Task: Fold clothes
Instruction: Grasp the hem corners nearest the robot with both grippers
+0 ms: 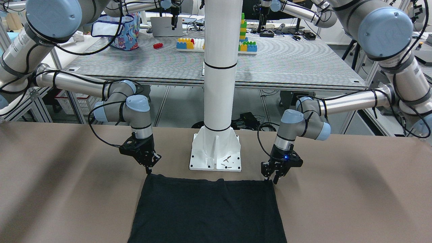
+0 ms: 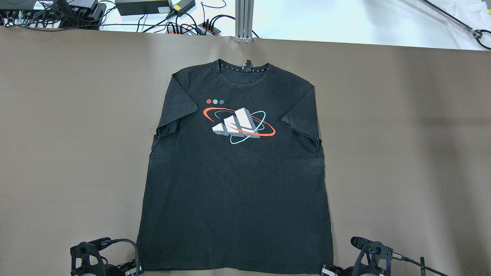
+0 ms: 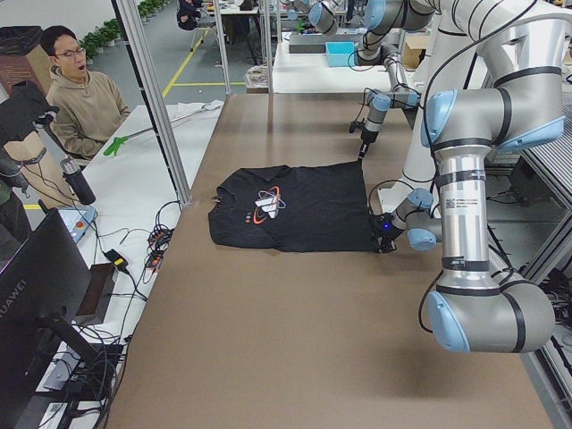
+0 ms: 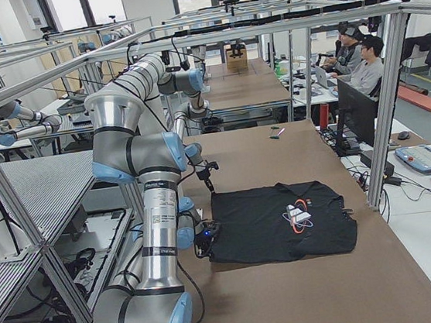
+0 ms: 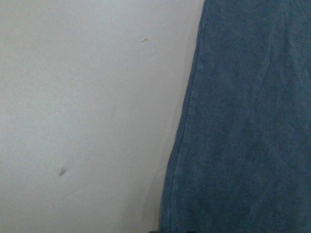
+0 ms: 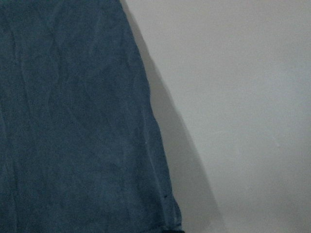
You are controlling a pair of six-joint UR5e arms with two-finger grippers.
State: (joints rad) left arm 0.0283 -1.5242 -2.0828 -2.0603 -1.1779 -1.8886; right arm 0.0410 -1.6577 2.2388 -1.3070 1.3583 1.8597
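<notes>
Black soft jersey. Item 1: the clothes (image 1: 206, 212), a single short-sleeved T-shirt, is lying flat and face up at the lower centre of the front-facing view, resting on the brown table (image 1: 50, 189). In the overhead view its printed logo (image 2: 238, 124) is showing mid-frame and its collar (image 2: 243, 71) is pointing to the top of the frame. The hem is running straight along the edge nearest the robot. Judged purpose: the shirt is lying spread and smooth so that both hem corners are offering themselves for a first fold toward the collar.

Item 2: the left gripper (image 1: 270, 178), lower right of centre in the front-facing view, is pointing down at one hem corner. Its fingers are standing a little apart, with the tips at the cloth edge. Whether fabric is sitting between them cannot be told.

Item 3: the right gripper (image 1: 148, 170), lower left of centre, is pointing down at the other hem corner with its tip touching or just above the edge. It is showing side-on, and its fingers are shut. Neither wrist view is showing any fingers, only cloth edge and table.

Item 4: the white pillar (image 1: 219, 84) is standing mid-frame, between the two grippers and just behind the hem.

Item 5: toy blocks (image 1: 190, 44) and a patterned bag (image 1: 125, 32) are sitting on the far bench, at the top of the frame.
</notes>
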